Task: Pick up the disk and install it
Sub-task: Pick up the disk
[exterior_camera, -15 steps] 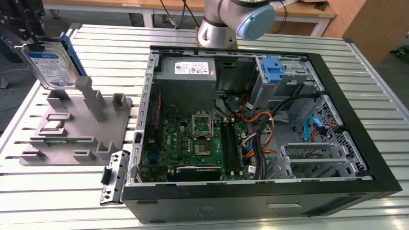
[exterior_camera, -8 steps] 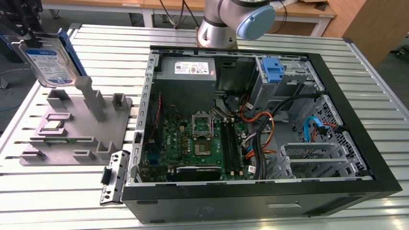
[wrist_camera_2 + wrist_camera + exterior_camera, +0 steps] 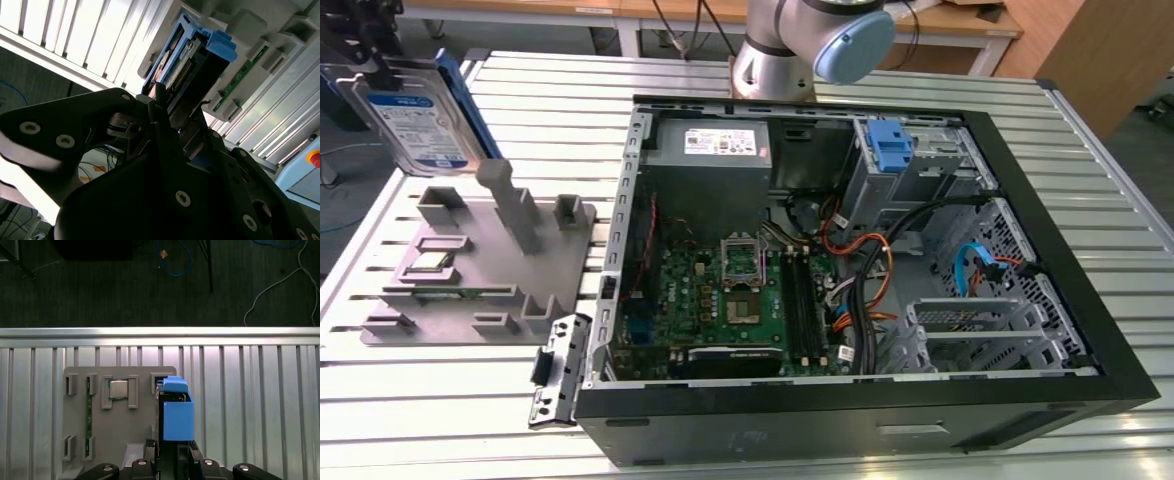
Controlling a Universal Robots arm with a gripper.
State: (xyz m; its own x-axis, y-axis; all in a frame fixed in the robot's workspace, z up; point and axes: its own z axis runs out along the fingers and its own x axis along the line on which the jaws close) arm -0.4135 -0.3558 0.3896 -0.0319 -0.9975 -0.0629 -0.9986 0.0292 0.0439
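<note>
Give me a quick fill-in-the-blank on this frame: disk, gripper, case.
1. The disk has ___ plastic rails along its edges.
2. The gripper is ___ on the disk.
3. The disk is on the exterior view's ___ of the open computer case.
Missing words: blue; shut; left.

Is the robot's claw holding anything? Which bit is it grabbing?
Yes. The gripper holds the disk upright, clamped at its top end.
</note>
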